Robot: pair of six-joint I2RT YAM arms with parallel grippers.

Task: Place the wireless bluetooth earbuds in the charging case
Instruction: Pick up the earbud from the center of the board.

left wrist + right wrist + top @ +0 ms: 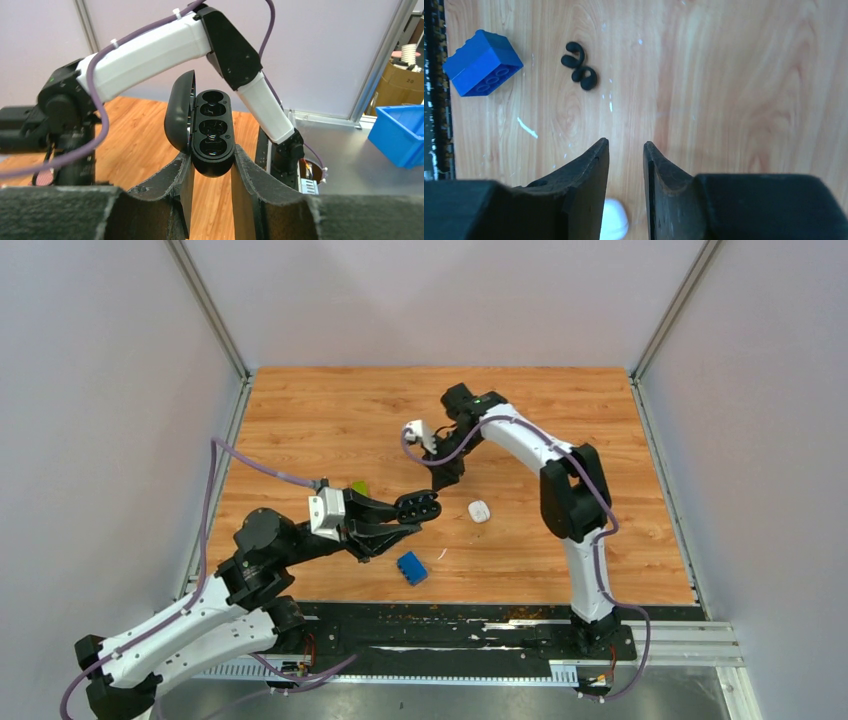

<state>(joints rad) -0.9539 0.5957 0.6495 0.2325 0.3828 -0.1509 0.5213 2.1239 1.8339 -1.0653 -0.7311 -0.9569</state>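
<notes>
Left gripper (212, 156) up close: clenched on the lower end of the black charging case (215, 125), lid swung open, wells exposed. I judge it is held this way as a steady target for loading. Wells look empty, though glare leaves that unsure. Right gripper (625, 147) points down at the table (734, 75), jaws narrowly parted, nothing between them. Two black earbuds (580, 67) lie touching each other on the wood near a blue brick (481, 62), ahead of the fingertips, not yet reached.
</notes>
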